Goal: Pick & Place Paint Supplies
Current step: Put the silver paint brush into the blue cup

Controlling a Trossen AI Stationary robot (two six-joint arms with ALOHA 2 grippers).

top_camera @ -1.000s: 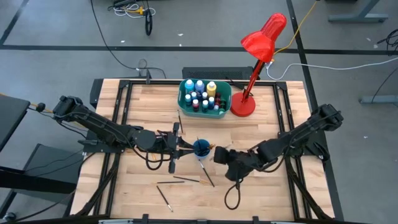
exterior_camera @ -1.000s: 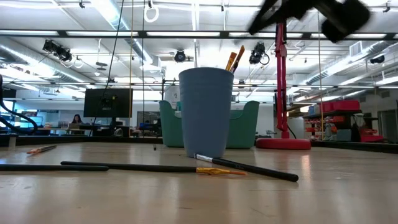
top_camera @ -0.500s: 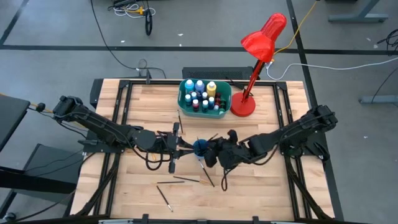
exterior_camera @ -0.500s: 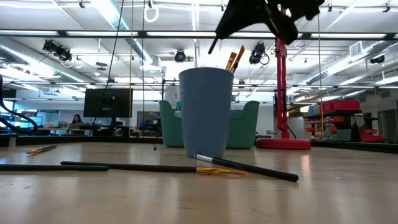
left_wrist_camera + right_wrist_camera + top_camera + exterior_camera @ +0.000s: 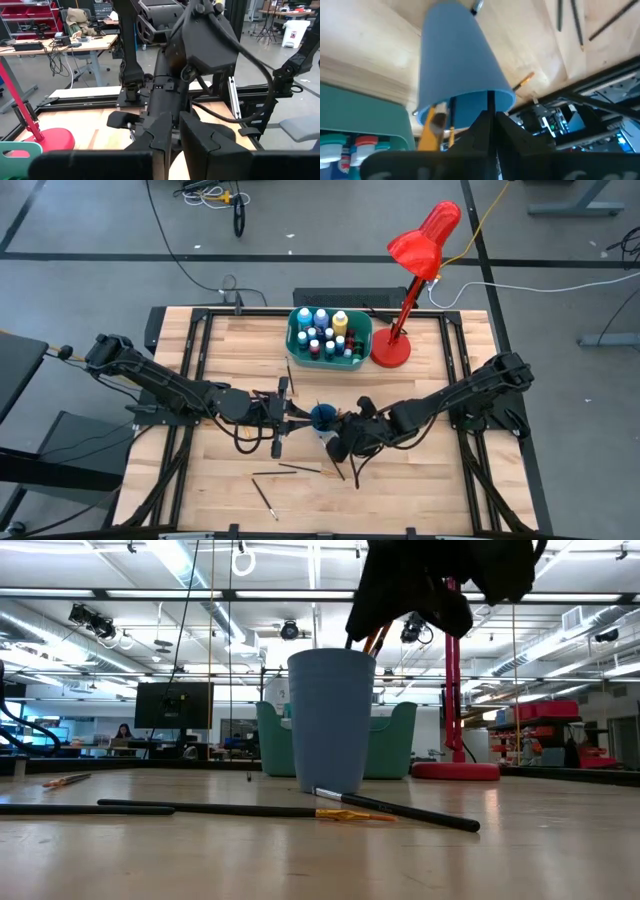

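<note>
Wooden slats of the table carry the blue cup at mid-table, already holding brushes, with loose paintbrushes lying nearer the front edge and the paint bottles standing in the teal tub beside the red lamp. The right gripper hangs directly over the cup's rim, its fingers pinched on a thin paintbrush whose shaft points into the mouth; the shaft should be kept upright and centred in the opening, and let go only once its tip is below the rim. The right arm reaches in low from the table's right side, while the left gripper waits nearly closed just beside the cup, holding nothing that can be seen.
</note>
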